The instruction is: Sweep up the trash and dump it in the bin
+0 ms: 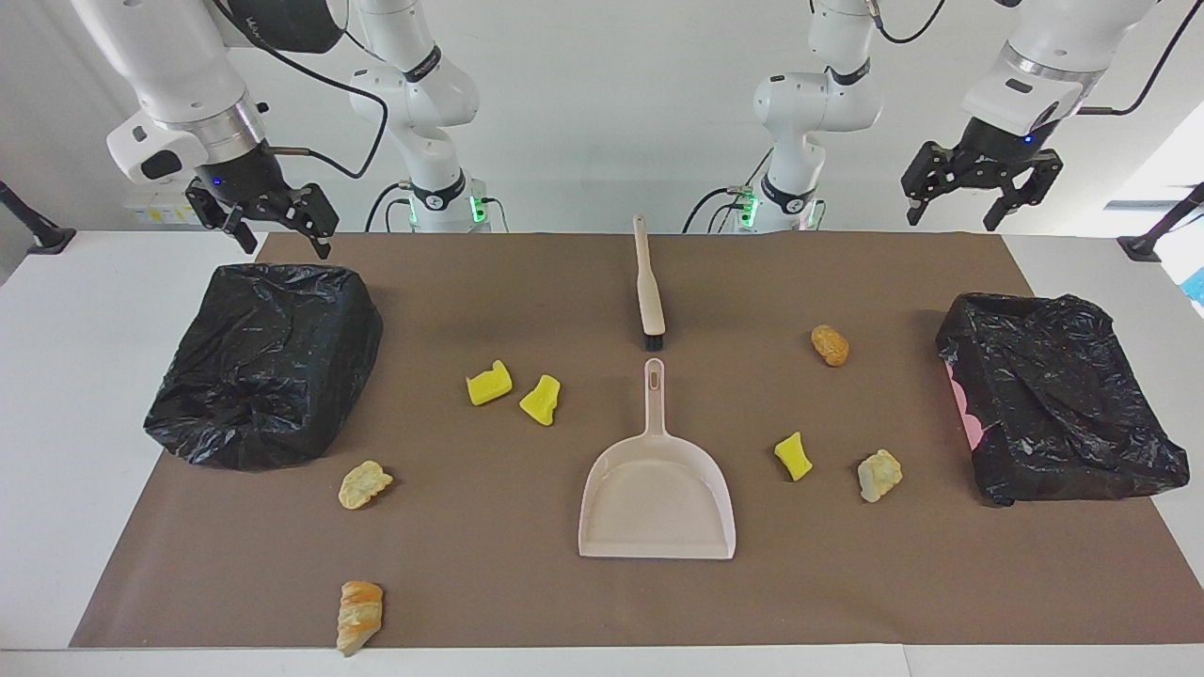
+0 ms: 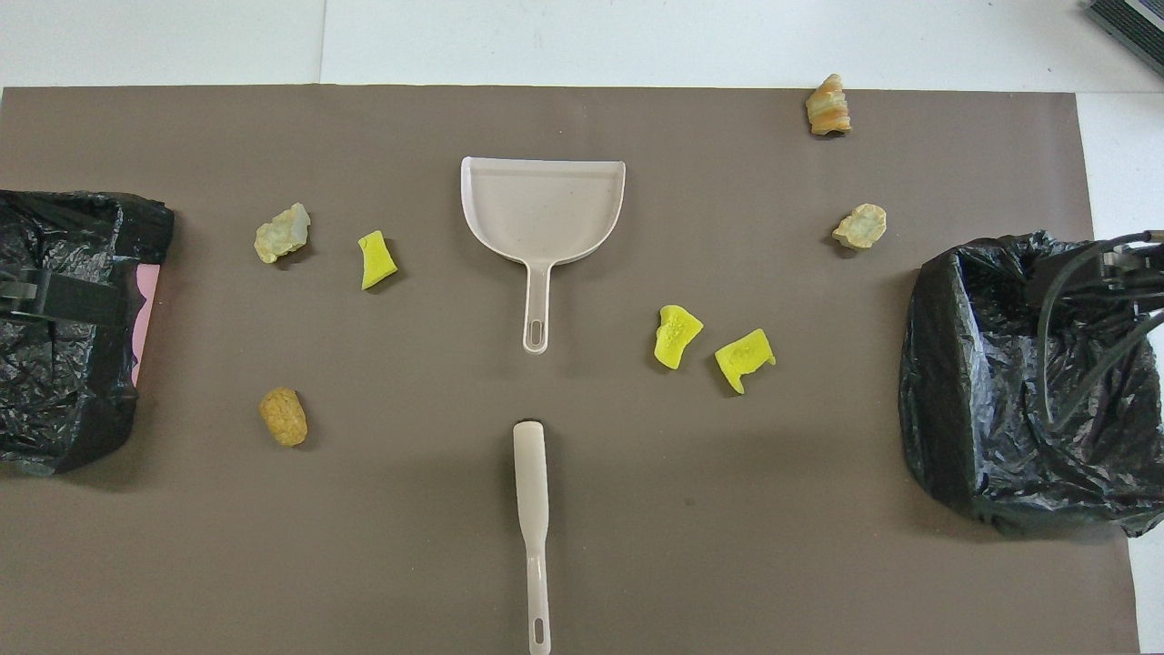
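A brown paper mat (image 1: 527, 282) covers most of the white table (image 1: 85, 376). At its middle lies a beige plastic dustpan (image 1: 657, 494), handle pointing toward the robots, and in line with it, nearer the robots, a beige hand brush (image 1: 647, 287) with its dark bristles just short of the dustpan's handle.

The trash is scattered on the mat — seven chunks. Toward the right arm's end: two bright yellow sponge bits (image 1: 489, 383) (image 1: 541, 399) side by side, a tan crusty lump (image 1: 364, 484) farther out, and an orange-tan bread-like lump (image 1: 358, 615) at the mat's outer edge. Toward the left arm's end: a yellow sponge bit (image 1: 793, 456), a pale crusty lump (image 1: 879, 475) beside it, and a round orange-brown lump (image 1: 830, 344) nearer the robots.

A bin lined with a black plastic bag (image 1: 268, 362) sits at the right arm's end; a second black-bagged bin (image 1: 1053, 409), pink showing at its side, sits at the left arm's end.

The right tool (image 1: 285, 228) hangs above its bin, fingers wide, holding nothing. The left tool (image 1: 955, 209) hangs above its bin — also wide and empty.
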